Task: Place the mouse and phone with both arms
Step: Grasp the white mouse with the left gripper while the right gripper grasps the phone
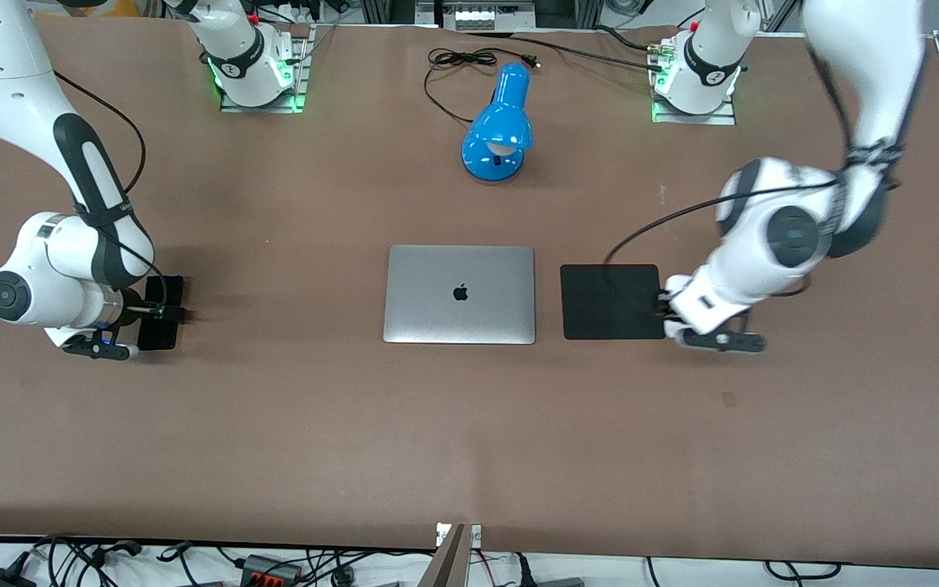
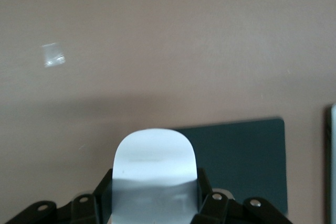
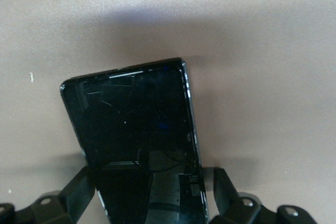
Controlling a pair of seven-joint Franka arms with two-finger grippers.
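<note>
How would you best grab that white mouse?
Across its two long sides, from above. The mouse is a smooth narrow oval, so fingers fit its width. The left gripper holds it that way, by the black pad.

The laptop [image 1: 459, 294] sits mid-table. The lamp [image 1: 498, 134] lies at its twelve o'clock, toward the bases. The pad [image 1: 610, 302] lies just beside it, toward the left arm's end.
</note>
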